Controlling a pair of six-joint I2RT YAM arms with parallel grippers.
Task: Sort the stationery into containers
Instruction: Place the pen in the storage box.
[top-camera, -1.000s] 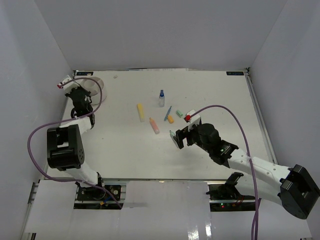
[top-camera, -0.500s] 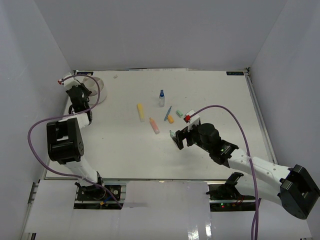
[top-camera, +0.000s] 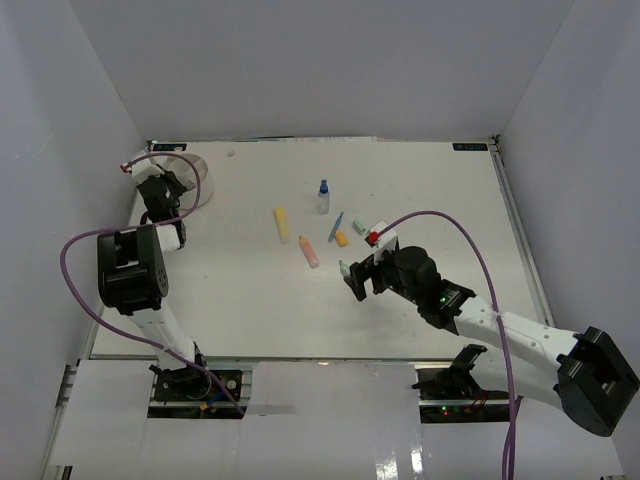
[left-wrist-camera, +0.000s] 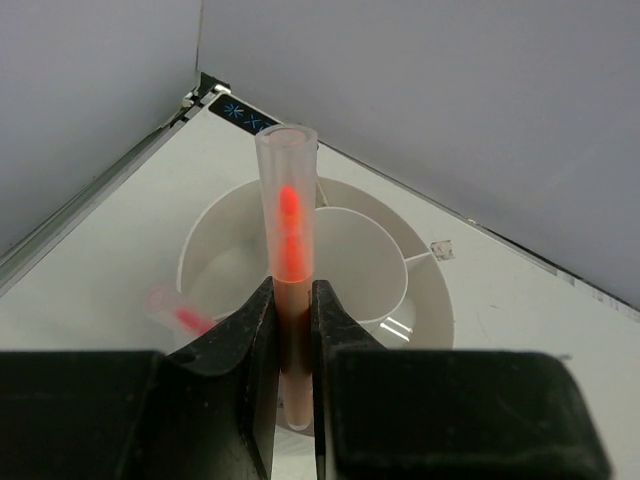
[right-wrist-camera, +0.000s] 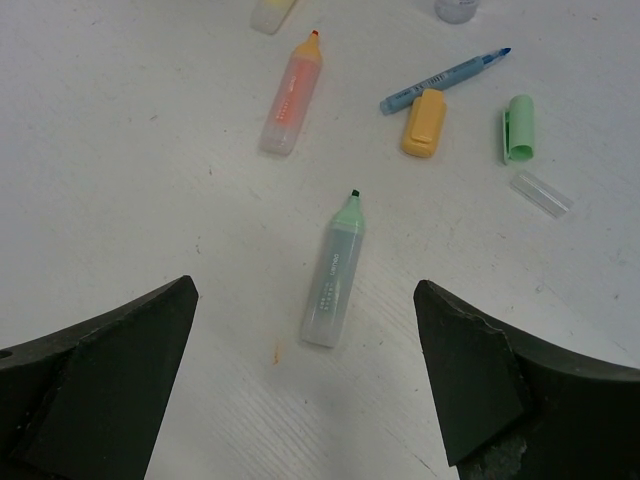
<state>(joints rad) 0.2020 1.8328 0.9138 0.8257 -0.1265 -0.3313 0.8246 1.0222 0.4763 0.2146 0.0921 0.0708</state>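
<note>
**Spotter A:** Your left arm is folding in closer to the corner than it was a second ago, and it is bringing the left tool (left-wrist-camera: 291, 312) over the white tub (left-wrist-camera: 432, 300). The tool is clamping a clear marker with a red core (left-wrist-camera: 287, 200), nearly upright, between its fingers.

**Spotter B:** Agreed, and the grip is not loosening at all. You are hanging that marker above the inner dividers, but I am not managing to tell which compartment it is lining up with. A similar red-cored marker (left-wrist-camera: 180, 315) is already lying in the left compartment.

**Spotter A:** So you are nearing a drop, I am guessing, not starting a new pick. Your right arm is hardly shifting meanwhile.

**Spotter B:** The right tool (right-wrist-camera: 305, 300) is hovering with its fingers spread wide and nothing in them, straddling the teal marker (right-wrist-camera: 335, 270) lying on the table (top-camera: 250, 300).

**Spotter A:** That one is looking like your next pick. The pink marker (right-wrist-camera: 290, 95), blue pen (right-wrist-camera: 445, 72), orange cap (right-wrist-camera: 424, 108) and green cap (right-wrist-camera: 519, 128) are waiting beyond it, so most of the sorting is still lying ahead of you.
</note>
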